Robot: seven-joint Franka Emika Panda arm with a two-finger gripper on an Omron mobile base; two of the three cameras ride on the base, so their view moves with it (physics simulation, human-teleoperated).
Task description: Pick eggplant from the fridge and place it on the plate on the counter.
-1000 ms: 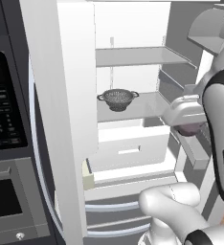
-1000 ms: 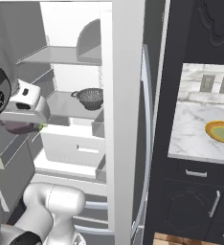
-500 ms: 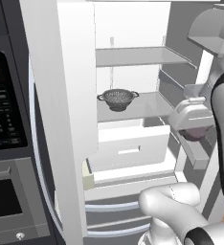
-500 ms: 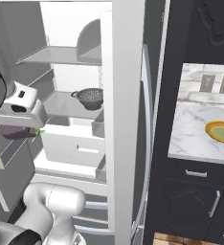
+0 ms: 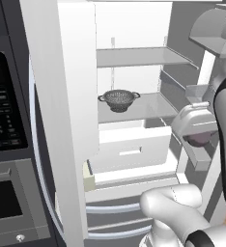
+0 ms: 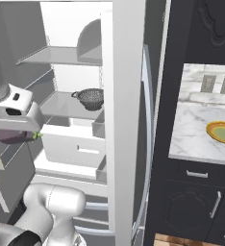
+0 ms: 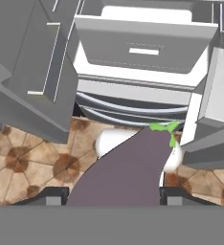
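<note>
Carrying step in hand, by the look of it: eggplant [image 7: 128, 172] gripped between the two dark finger tips of the gripper [image 7: 113, 196], purple body filling the lower middle of the hand view with its green stalk end pointing away toward the fridge drawer [image 7: 142, 48]. In the left base view, gripper [image 5: 198, 137] held out in front of the open fridge [image 5: 134, 72], level with the drawer front, a dark rounded lump of eggplant [image 5: 200, 140] showing just beneath the white hand. In the right base view, same lump [image 6: 13, 136] tucked under the hand [image 6: 16, 126] at the far left, a speck of green at its right end, clear of the shelves and the drawer. Fingers closed on the eggplant, judging from how it sits between them; exact contact hidden under the hand's body. Pick apparently done, placing not yet done. Plate [image 6: 222, 131] empty on the counter [image 6: 191, 139], well apart to the right, past the open fridge door [image 6: 126, 120] that stands between it and the gripper. Colander [image 5: 119, 100] untouched on the middle shelf. Next move likely a withdrawal clear of the door edge, then a wide swing or a drive of the base rightward to bring the plate within reach, grip kept firm and the load lifted high enough to pass the counter's front edge before lowering over the green centre. Main risk: clipping the door on the way round.
</note>
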